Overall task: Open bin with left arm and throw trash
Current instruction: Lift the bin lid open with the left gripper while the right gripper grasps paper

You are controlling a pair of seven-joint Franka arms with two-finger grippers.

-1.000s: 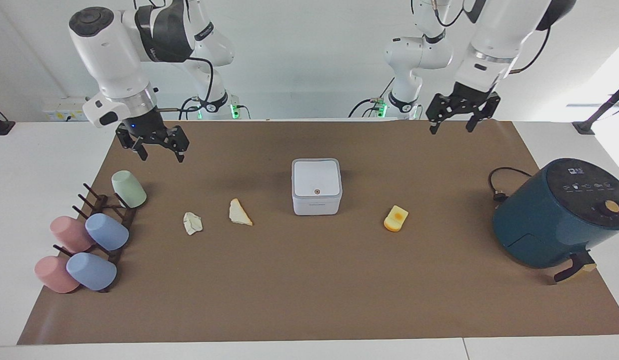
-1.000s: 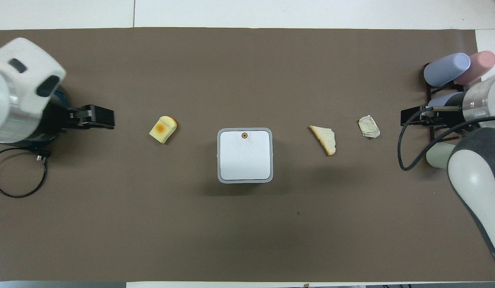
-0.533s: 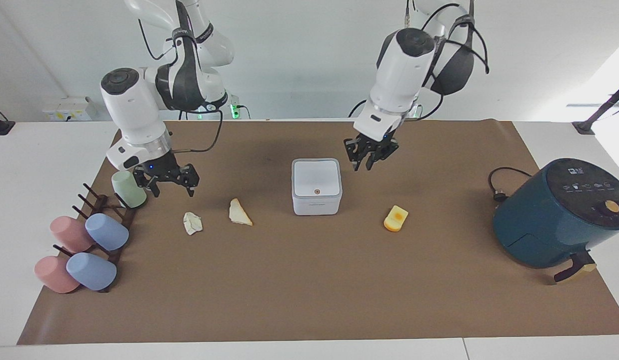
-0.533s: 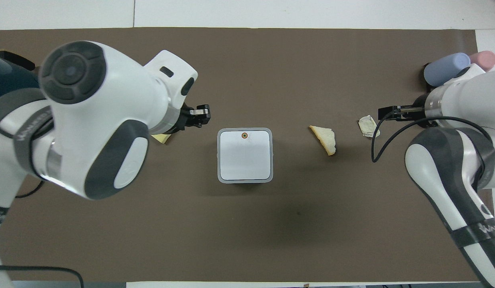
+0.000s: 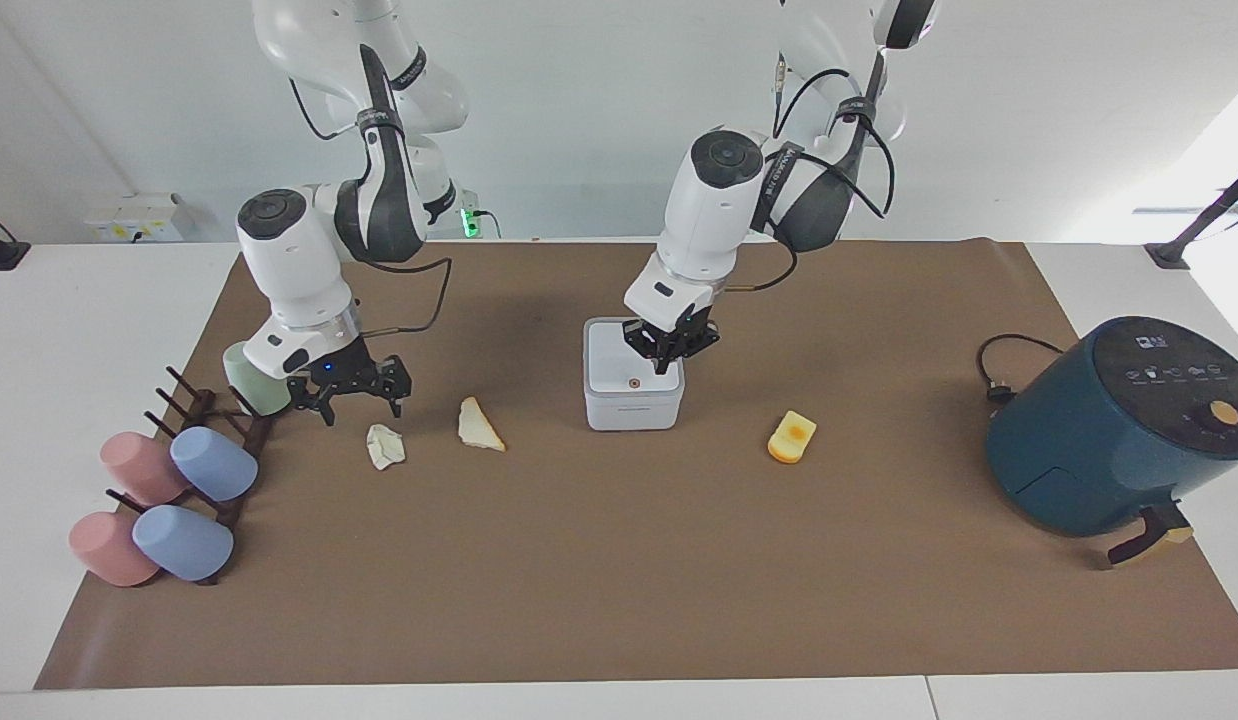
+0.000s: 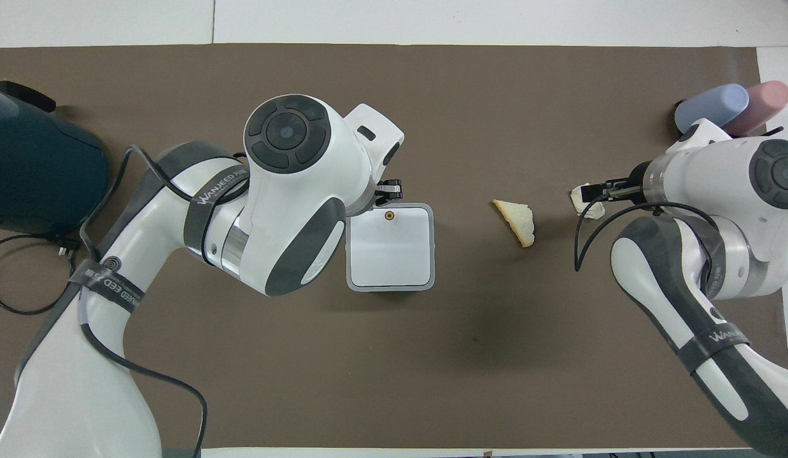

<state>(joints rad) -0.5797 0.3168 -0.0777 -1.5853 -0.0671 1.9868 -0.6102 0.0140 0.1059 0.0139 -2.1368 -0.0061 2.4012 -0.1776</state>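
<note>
Brown paper covered the white table [image 5: 39, 420] beneath both of our arms. Our left gripper [image 5: 667, 362] hung with its fingertips pressed together and pinching nothing, low over the lid of the bin [image 5: 633, 395], at the edge toward the left arm's end of the table and just short of the small round button [image 5: 633, 382]. Whether the tips were touching the lid we could not tell. Our right gripper [image 5: 360, 397] hovered with its fingers spread over the paper close to the crumpled white paper wad [image 5: 385, 446], with nothing between them. Working outward, the bin sat shut at the middle of the paper; the cream triangular slice [image 5: 478, 425] lay between it and the wad, and the yellow block [image 5: 792, 437] lay alone toward the left arm's end, with the dark teal air fryer [image 5: 1119, 425] well apart from it. Pastel cups [image 5: 214, 463] rested on a dark rack beside our right arm. We judged the bin a light, stiff plastic box that could skid under a sideways shove, so the button wanted a straight downward press from closed tips. The wad looked soft and crushable, best pinched across its middle; the slice and block seemed light, taken by their sides
</note>
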